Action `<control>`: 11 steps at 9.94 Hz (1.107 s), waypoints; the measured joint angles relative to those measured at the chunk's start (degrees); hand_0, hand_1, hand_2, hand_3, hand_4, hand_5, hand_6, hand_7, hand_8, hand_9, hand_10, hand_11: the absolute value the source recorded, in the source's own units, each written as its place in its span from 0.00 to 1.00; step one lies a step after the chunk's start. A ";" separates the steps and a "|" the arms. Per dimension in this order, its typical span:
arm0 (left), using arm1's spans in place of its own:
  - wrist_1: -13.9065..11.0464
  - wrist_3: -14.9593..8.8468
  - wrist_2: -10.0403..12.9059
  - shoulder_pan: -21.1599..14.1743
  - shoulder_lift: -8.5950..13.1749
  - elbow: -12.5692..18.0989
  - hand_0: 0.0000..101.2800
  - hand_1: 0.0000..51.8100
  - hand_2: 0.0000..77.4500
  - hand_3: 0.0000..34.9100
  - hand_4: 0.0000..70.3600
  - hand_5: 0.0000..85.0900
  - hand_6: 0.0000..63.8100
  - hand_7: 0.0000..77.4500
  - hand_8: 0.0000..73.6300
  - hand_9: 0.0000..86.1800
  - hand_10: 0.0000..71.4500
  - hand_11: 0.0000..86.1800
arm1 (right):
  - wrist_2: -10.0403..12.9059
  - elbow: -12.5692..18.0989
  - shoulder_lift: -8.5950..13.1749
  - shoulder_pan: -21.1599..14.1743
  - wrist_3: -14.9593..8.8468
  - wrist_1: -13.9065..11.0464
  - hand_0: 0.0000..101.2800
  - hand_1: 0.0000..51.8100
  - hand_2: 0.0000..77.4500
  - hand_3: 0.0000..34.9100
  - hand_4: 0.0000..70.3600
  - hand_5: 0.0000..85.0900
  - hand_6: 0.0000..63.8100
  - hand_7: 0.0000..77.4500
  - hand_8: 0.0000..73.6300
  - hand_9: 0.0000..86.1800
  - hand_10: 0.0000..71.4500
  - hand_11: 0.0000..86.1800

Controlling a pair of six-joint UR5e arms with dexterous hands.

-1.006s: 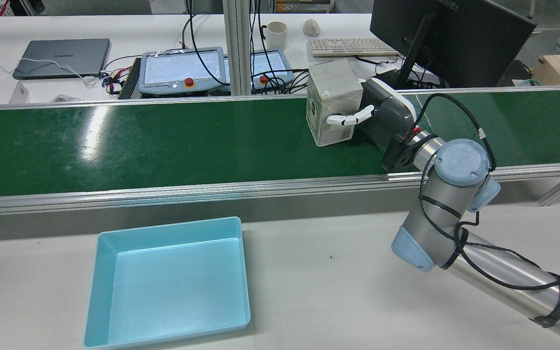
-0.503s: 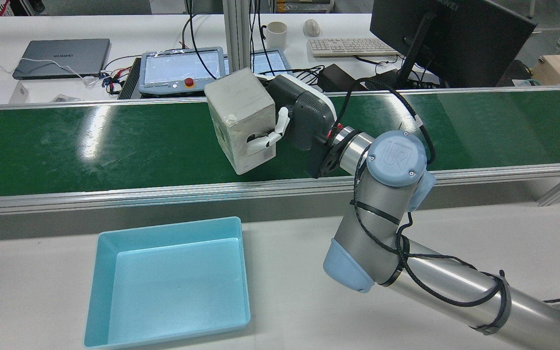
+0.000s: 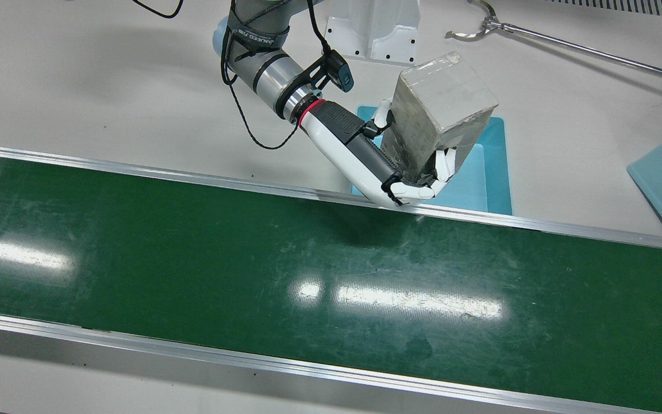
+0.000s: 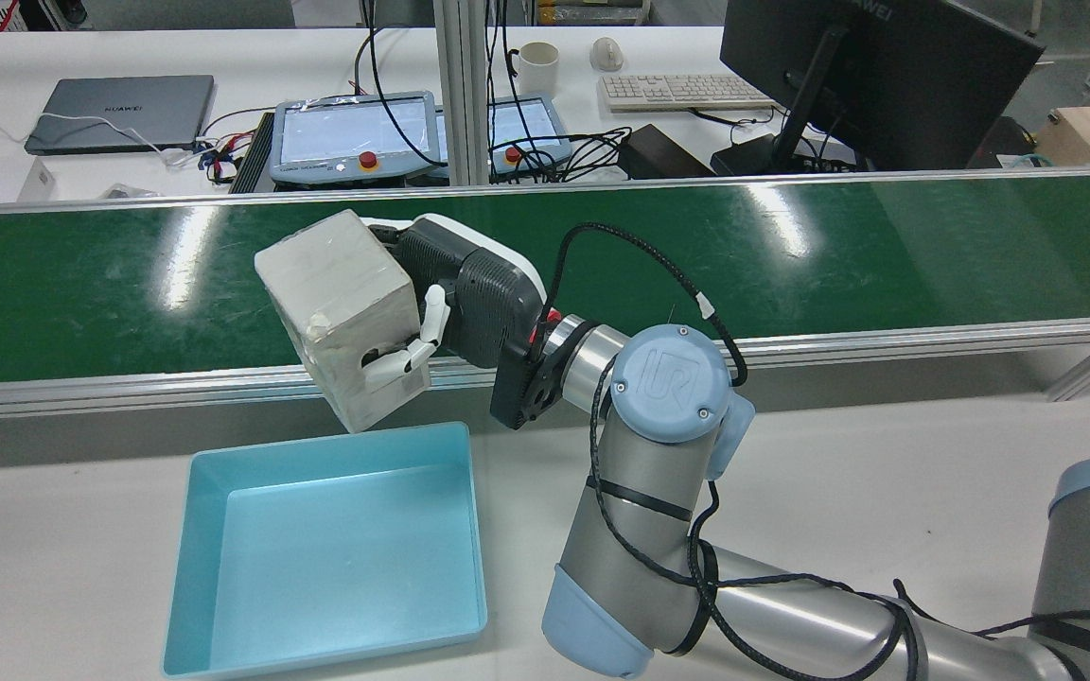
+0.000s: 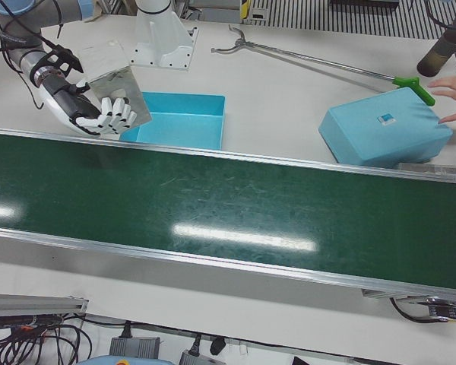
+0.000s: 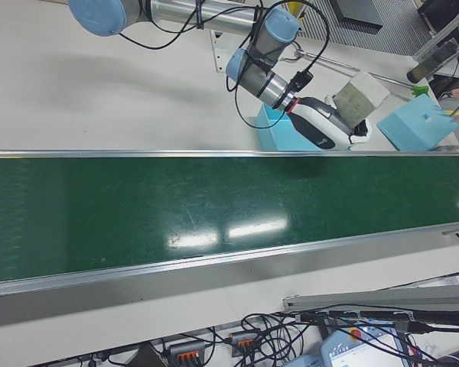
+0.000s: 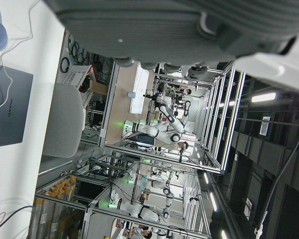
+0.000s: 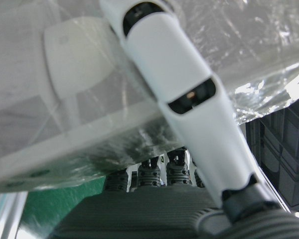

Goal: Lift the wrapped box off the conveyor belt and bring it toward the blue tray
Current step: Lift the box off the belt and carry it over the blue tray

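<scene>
The wrapped box (image 4: pixel 342 303), grey under clear film, is held off the green conveyor belt (image 4: pixel 791 255) by my right hand (image 4: pixel 450 303), whose white fingers (image 4: pixel 403 357) wrap its side. It hangs tilted over the belt's near rail, just above the far edge of the blue tray (image 4: pixel 195 530). The front view shows the box (image 3: pixel 437 112) in the hand (image 3: pixel 365 155) over the tray (image 3: pixel 495 172). The right hand view shows a finger (image 8: pixel 179 94) pressed on the film. My left hand (image 7: pixel 164 30) shows only as a dark grey palm in its own view.
A second blue tray (image 5: pixel 384 125) lies upside down on the table, with a person's hand (image 5: pixel 452 84) beside it. A long reach tool (image 5: pixel 311 61) lies behind it. Teach pendants (image 4: pixel 356 137), a monitor (image 4: pixel 876 66) and a laptop (image 4: pixel 124 109) stand beyond the belt.
My right hand has carried the box leftward along the belt and toward the robot's side, from mid-belt to the near rail above the tray's far edge. The box has tilted more.
</scene>
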 joint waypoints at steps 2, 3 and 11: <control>0.00 0.00 0.00 0.00 0.00 0.00 0.00 0.00 0.01 0.00 0.00 0.01 0.01 0.01 0.01 0.01 0.01 0.01 | -1.82 -1.30 0.63 -1.19 0.45 0.32 0.56 0.04 0.49 0.01 0.44 0.69 0.67 0.48 0.66 0.49 0.53 0.43; 0.00 0.00 0.00 0.00 0.00 0.00 0.00 0.00 0.01 0.00 0.00 0.01 0.01 0.01 0.01 0.00 0.01 0.01 | -2.40 -1.85 1.24 -1.83 0.76 0.50 0.57 0.04 0.49 0.01 0.44 0.69 0.67 0.48 0.61 0.49 0.53 0.43; 0.00 0.00 0.00 0.00 0.00 0.00 0.00 0.00 0.01 0.00 0.00 0.01 0.01 0.01 0.01 0.00 0.01 0.01 | -7.47 -6.73 8.11 -3.13 1.75 0.73 0.55 0.45 0.18 0.00 0.30 0.28 0.19 0.18 0.00 0.08 0.00 0.02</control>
